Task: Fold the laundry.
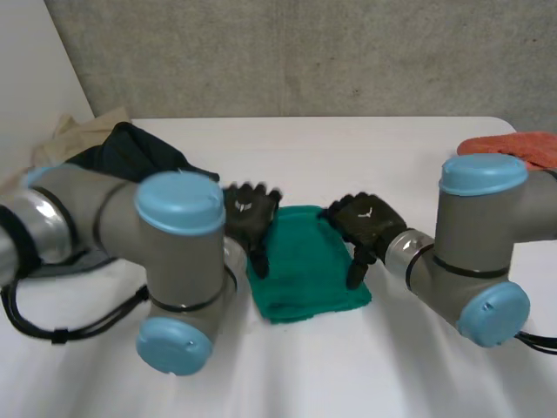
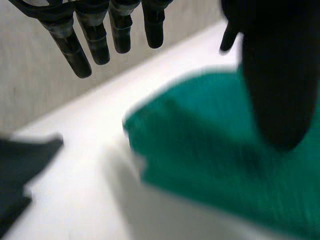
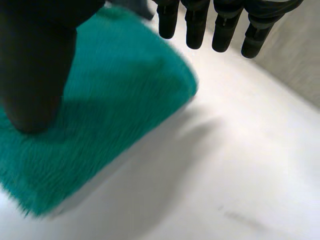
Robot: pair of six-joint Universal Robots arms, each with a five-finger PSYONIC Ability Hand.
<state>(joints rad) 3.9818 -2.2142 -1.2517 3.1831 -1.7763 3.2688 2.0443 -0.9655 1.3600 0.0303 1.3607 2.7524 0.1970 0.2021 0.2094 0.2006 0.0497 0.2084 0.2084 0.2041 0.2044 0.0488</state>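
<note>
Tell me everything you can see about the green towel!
The towel is teal green and looks soft and fuzzy. It looks folded into a thick rectangle and lies flat on the white table. The left robot hand is at one side edge and the right robot hand at the other, both with straight fingers. A thumb seems to press on it on each side.

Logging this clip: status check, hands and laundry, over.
Left hand open at left edge of green towel; right hand open at its right edge. Towel folded, lying flat. Dark garment, orange cloth aside, nothing blocking.
</note>
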